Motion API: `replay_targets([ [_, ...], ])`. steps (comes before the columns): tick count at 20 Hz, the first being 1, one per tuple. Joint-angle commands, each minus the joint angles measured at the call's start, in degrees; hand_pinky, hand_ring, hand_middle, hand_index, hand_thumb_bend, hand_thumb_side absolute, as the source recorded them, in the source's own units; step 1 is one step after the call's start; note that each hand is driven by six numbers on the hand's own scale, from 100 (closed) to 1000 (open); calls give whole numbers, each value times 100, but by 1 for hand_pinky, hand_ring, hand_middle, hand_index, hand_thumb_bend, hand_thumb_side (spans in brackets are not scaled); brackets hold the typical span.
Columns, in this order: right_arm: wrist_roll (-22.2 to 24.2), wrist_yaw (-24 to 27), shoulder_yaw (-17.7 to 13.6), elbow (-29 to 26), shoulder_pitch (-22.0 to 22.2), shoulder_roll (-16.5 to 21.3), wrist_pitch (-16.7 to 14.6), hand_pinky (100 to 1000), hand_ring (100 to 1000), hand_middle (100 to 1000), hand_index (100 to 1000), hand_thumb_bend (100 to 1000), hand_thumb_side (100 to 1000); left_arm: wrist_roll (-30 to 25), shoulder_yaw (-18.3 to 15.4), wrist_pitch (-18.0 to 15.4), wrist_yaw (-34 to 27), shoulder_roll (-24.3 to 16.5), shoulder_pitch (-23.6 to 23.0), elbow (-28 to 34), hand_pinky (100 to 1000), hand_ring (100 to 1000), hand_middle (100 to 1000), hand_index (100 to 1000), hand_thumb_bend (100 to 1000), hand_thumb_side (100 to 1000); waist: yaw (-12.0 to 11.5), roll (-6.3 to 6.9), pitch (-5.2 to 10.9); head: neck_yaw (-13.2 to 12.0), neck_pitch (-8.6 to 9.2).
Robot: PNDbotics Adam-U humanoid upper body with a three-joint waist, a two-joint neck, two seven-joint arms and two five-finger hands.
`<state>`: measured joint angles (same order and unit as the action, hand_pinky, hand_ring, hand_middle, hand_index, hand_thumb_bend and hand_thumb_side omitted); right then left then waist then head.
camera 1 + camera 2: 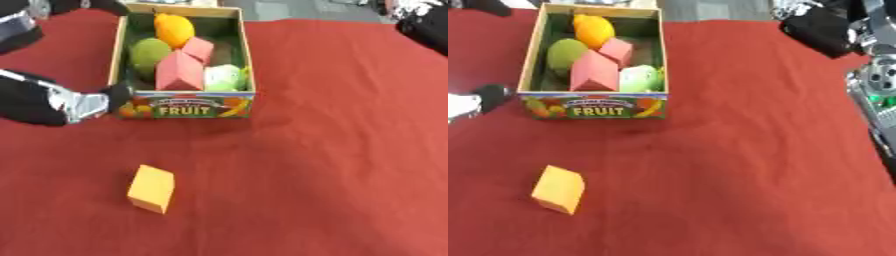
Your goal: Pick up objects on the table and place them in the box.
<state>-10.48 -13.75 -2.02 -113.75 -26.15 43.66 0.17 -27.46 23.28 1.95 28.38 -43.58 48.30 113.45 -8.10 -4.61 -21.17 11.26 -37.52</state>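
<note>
An orange block (150,189) lies lower left of centre on the red cloth (332,150), below the fruit box (188,107). The left hand (83,104), at the box's left corner, is nearer; its fingers cannot be made out. The right hand is at the right edge of view.

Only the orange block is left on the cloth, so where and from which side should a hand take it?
Grip the orange block across its two opposite side faces, coming from above. It lies apart from the box with bare red cloth all around, and its flat, parallel faces suit thumb and fingers.
</note>
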Motion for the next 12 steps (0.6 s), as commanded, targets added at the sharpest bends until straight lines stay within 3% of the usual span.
replay_targets([
  [1, -37, -35, -96, -84, -32, 218, -5, 843, 826, 741, 866, 100, 529, -18, 214, -298, -98, -406, -90, 114, 883, 852, 786, 877, 444, 669, -5, 93, 89, 37, -37],
  [7, -61, -42, -109, -84, -11, 233, -10, 843, 826, 741, 866, 100, 528, -357, 587, -440, -87, -539, -306, 114, 891, 862, 803, 894, 452, 680, -44, 110, 89, 6, -69],
  [12, -78, -52, -121, -84, 33, 237, 0, 843, 825, 741, 866, 100, 536, -770, 647, -339, -125, -586, -458, 114, 897, 872, 817, 905, 461, 667, -50, 115, 87, -2, -63],
])
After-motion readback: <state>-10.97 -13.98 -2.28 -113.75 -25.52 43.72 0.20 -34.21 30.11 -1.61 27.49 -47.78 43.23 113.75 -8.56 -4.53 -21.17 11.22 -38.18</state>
